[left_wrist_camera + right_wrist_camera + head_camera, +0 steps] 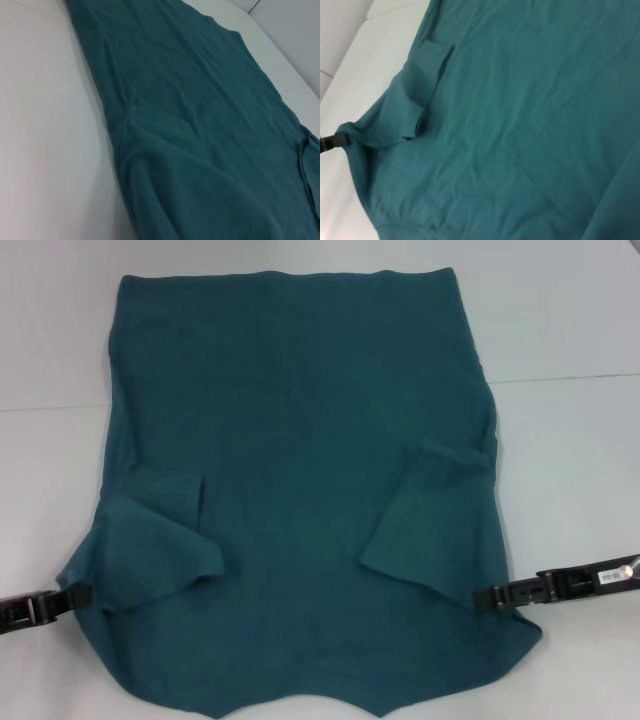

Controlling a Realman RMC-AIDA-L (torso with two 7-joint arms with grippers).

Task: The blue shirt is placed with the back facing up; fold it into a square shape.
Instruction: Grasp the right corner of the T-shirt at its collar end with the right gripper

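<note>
Closest to the camera is the collar end of the blue shirt [310, 490], its neckline dipping over the near edge of the worktop [570, 320]. Both pincers sit right at that end. The left gripper [80, 594] is clamped on the shirt's edge near the worktop's near-left corner, just under the folded-in left sleeve. The right gripper [484, 598] is at the opposite edge on the near-right side, tips against the cloth, though the jaws are hard to make out there, so I can't tell whether they're pinched on it.

What could go sideways: the cloth is soft and floppy, so if the two arms don't move evenly, one side will probably drag ahead and the fold line will come out skewed instead of square. The tucked sleeves are only lying loose on the back, so a fast swing could flop them open again. A shallow pinch might also catch just the top layer and slip off mid-lift.

The shirt itself is dark teal, plain side up, spread flat down the middle of the worktop with the hem toward the far edge. Both short sleeves are turned inward, the left one bunchier than the right. Soft creases run across the body; no lettering shows.
</note>
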